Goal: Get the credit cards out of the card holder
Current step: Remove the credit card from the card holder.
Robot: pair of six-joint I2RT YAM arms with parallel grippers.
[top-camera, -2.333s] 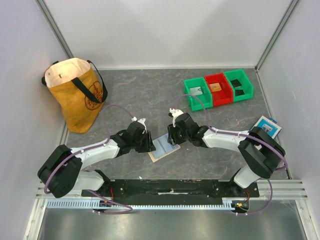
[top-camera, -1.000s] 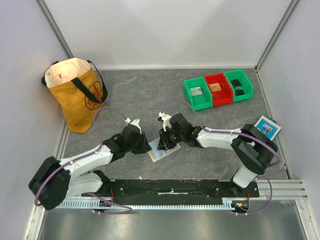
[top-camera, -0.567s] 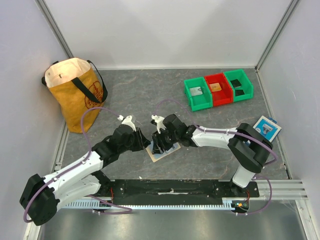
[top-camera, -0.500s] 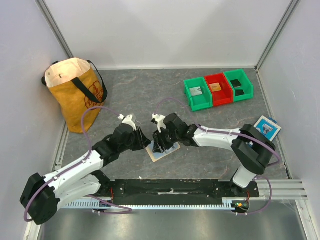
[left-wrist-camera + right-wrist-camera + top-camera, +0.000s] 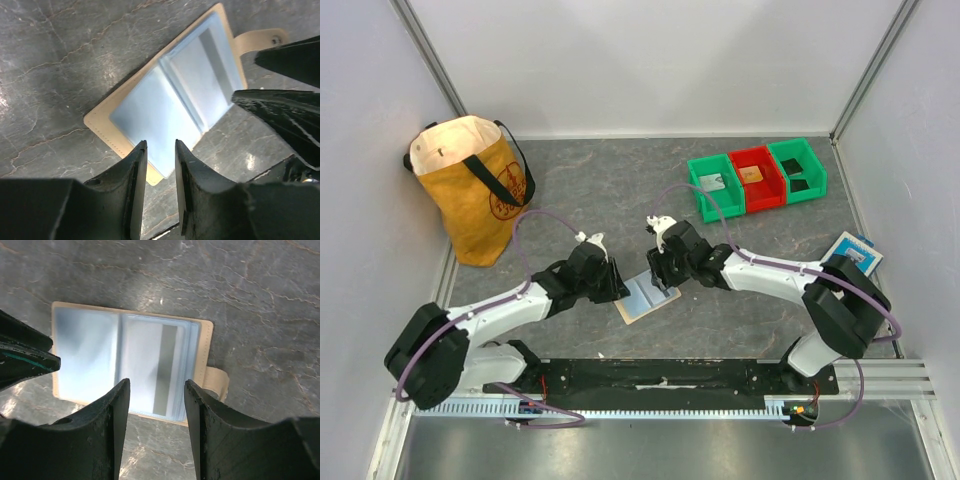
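The card holder (image 5: 646,298) lies open and flat on the grey table, pale blue inner faces up (image 5: 175,102), with its tan tab (image 5: 218,382) at one side. Through its tab-side sleeve shows a pale card with a grey stripe (image 5: 159,369). My left gripper (image 5: 160,146) hovers open over the holder's tab-free edge, nothing between its fingers. My right gripper (image 5: 156,383) stands open over the tab-side half, also empty. The two grippers face each other across the holder (image 5: 85,360). An orange-tan card (image 5: 752,175) and a black card (image 5: 799,170) lie in bins at the back right.
Three small bins stand in a row at the back right: green (image 5: 717,188), red (image 5: 758,179), green (image 5: 798,171). A yellow tote bag (image 5: 470,190) stands at the back left. A blue-and-white packet (image 5: 855,252) lies by the right wall.
Both grippers sat low over the holder, then drew back and apart. The right gripper's jaws widened. The holder's open faces are now more exposed.
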